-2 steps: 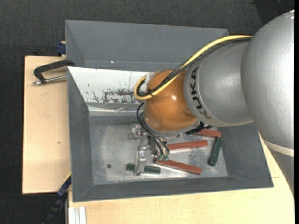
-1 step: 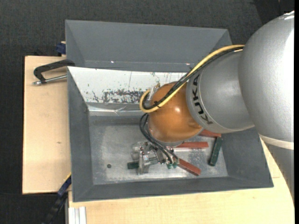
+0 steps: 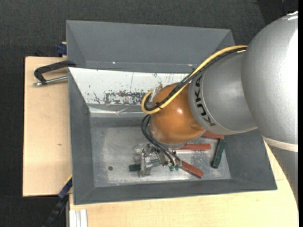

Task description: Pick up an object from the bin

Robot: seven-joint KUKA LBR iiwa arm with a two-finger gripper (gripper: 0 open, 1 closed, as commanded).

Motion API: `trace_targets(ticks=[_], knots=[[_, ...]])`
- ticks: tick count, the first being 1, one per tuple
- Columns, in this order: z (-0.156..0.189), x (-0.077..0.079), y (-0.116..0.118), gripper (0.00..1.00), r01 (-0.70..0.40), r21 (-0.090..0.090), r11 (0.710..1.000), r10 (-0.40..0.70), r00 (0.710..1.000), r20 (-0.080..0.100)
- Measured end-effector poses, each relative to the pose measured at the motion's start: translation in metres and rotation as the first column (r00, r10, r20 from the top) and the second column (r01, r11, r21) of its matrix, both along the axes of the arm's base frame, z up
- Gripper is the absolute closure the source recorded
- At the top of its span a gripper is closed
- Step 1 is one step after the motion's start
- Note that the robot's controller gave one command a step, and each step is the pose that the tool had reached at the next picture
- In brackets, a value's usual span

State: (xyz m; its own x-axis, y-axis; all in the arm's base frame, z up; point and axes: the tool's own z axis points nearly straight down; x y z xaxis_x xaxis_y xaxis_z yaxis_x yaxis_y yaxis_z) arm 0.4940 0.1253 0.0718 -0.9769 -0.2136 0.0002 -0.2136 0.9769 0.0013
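The grey sheet-metal bin (image 3: pixel 80 150) is seen from above, its sloped walls smooth and matt, its flat floor scuffed and speckled with pale wear. Its back wall is streaked with dark flecks under a bright glare.

The broad, rounded silver arm (image 3: pixel 255 79) is reached in from the view's right. At its wrist a glossy orange domed cover (image 3: pixel 173 119) is carried, with a thin yellow cable (image 3: pixel 208 63) looped round it and a bundle of black cables (image 3: pixel 147 136) hanging from its lower edge.

Below the dome, the small metal gripper (image 3: pixel 150 162) is set low, at or just above the floor near the middle of the bin's front edge. Whether it is open or shut cannot be told, as its bright, angular parts are tangled with the cables. Nothing can be made out as held.

A small dark-green piece (image 3: pixel 134 168) is seen touching the gripper on the view's left; whether it is loose or part of the tool cannot be told.

Just beside the gripper on the other side a flat red strip (image 3: pixel 193 170) is laid at a slant. A second flat red strip (image 3: pixel 196 146) is laid behind it, partly under the dome. Farther right, a dark stick-shaped thing (image 3: pixel 217 157) is tilted against the floor — apart from the gripper.
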Motion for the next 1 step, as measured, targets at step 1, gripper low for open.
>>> trace_targets(ticks=[1], knots=[[0.1632,0.0091,0.0052,1.00,0.023,0.002,1.000,-0.023,1.000,0.007]])
